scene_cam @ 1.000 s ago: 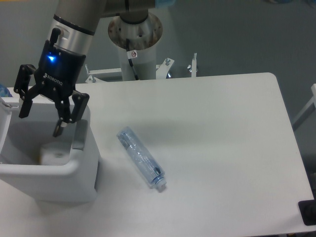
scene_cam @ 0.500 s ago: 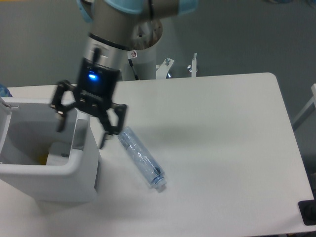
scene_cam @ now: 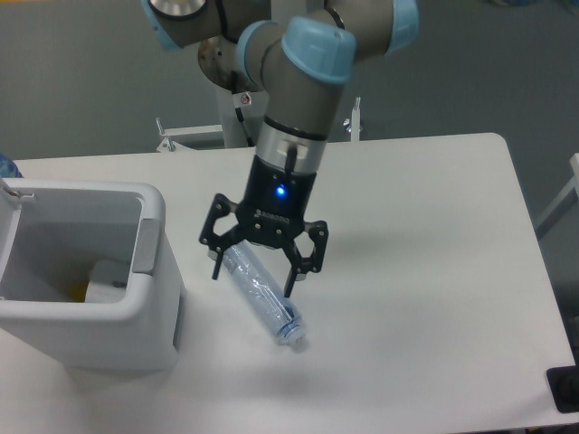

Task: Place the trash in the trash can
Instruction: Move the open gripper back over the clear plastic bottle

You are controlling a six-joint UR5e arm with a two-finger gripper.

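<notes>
A clear, bluish crushed plastic bottle (scene_cam: 268, 300) lies on the white table (scene_cam: 425, 235), slanting from upper left to lower right, cap end nearest the front. My gripper (scene_cam: 255, 277) hangs open above the bottle's upper half, one finger on each side of it, nothing held. The trash can (scene_cam: 118, 325), a boxy white bin with a grey side tab, stands at the left edge. Inside it a pale crumpled piece (scene_cam: 107, 276) rests on the bottom.
The robot's base column (scene_cam: 237, 90) rises behind the table's far edge, with metal brackets (scene_cam: 353, 117) beside it. A dark object (scene_cam: 564, 391) sits at the table's front right corner.
My gripper has travelled right from above the trash can to over the bottle, staying open. The bottle has not moved.
</notes>
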